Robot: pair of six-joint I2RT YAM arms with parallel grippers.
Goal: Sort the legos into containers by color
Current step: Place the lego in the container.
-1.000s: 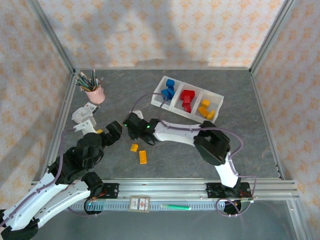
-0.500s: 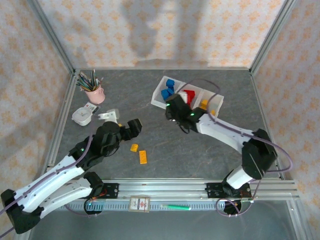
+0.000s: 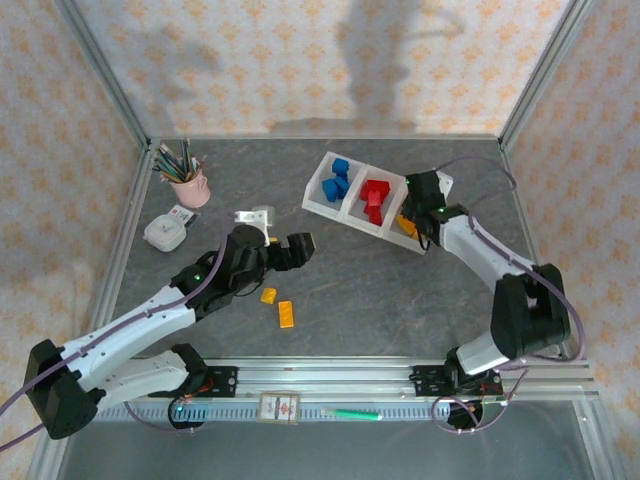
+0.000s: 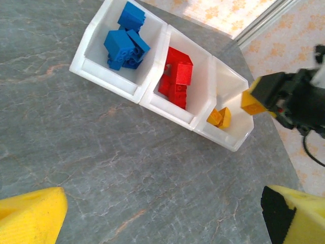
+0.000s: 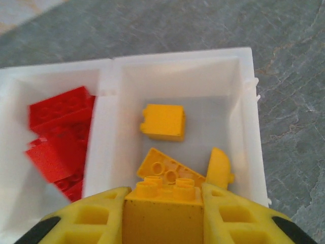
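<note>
The right gripper point(image 5: 162, 201) is closed on a yellow-orange brick point(image 5: 162, 216), held over the end compartment point(image 5: 244, 101) of the white tray point(image 3: 322, 207), with the brick's studded face turned forward, away from the wrist. The left gripper point(image 4: 162, 213) stands wide open and empty. An oblong yellow-orange brick point(image 3: 287, 313) lies on the table, its long axis running near to far.

The top external view looks down from high behind the arm bases point(image 3: 445, 380) and takes in the whole counter point(image 3: 360, 290). The left wrist view looks slantwise across the counter from mid range, the tray point(image 4: 109, 76) across its upper half. The right wrist view hangs close over the yellow compartment point(image 5: 177, 56), almost straight down, a yellow lego point(image 5: 162, 213) between its jaws at the bottom edge. All three share the tray
</note>
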